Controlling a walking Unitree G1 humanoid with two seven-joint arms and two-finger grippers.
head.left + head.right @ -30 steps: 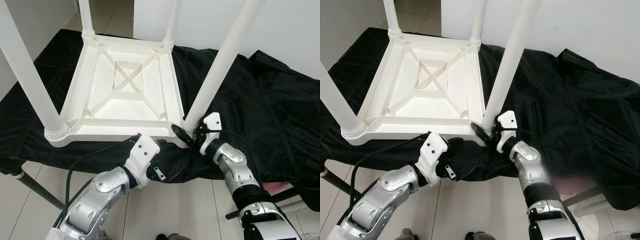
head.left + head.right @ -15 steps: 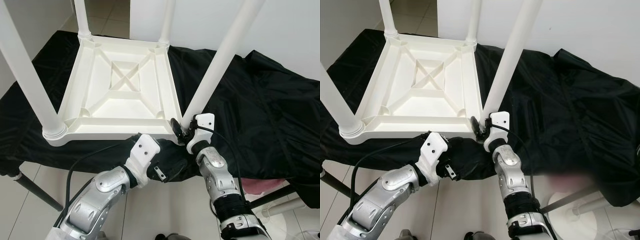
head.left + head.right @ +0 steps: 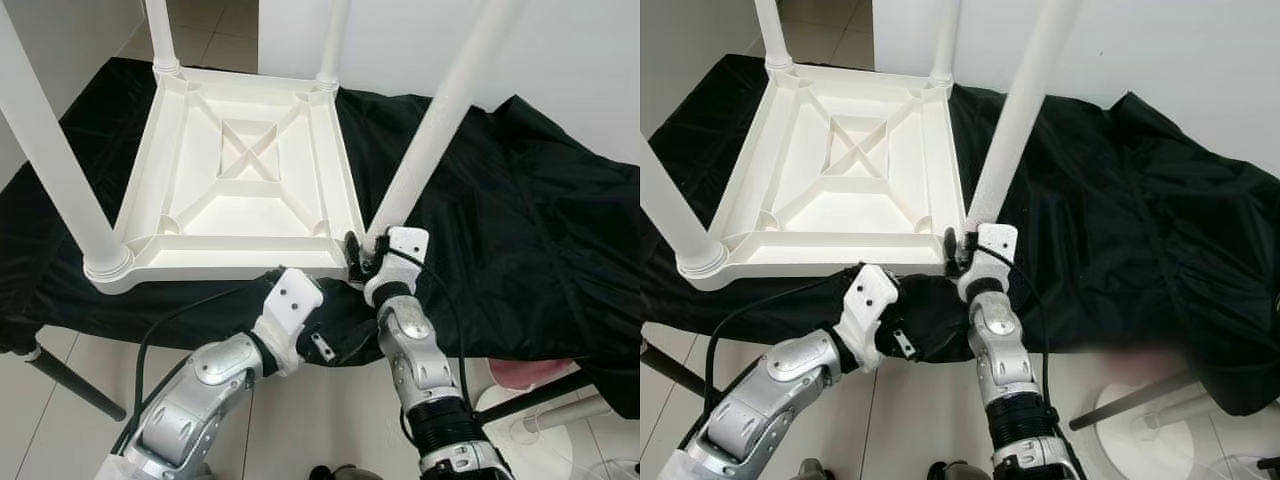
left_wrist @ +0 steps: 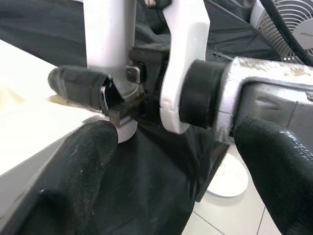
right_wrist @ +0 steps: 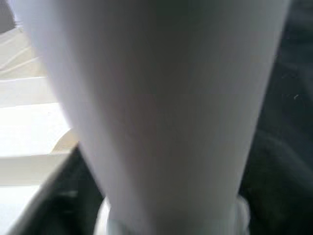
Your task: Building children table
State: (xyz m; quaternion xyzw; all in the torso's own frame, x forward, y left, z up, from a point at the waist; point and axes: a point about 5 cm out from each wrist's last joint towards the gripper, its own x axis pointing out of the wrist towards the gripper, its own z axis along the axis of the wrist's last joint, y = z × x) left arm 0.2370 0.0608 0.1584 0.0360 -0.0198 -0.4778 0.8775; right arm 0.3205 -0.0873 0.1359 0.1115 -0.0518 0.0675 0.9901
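Left wrist view shows the right gripper (image 4: 115, 105) closed around the base of a white table leg (image 4: 108, 44), one black finger (image 4: 78, 83) pressed against it. The left gripper (image 3: 318, 330) hangs spread wide just below the near edge, grasping nothing, its fingers (image 4: 73, 166) apart. The leg stands in the near right corner socket of the upturned white children's table (image 3: 245, 190), which lies on a black cloth (image 3: 520, 210) draped over a stand. Three more legs (image 3: 50, 170) rise from the other corners.
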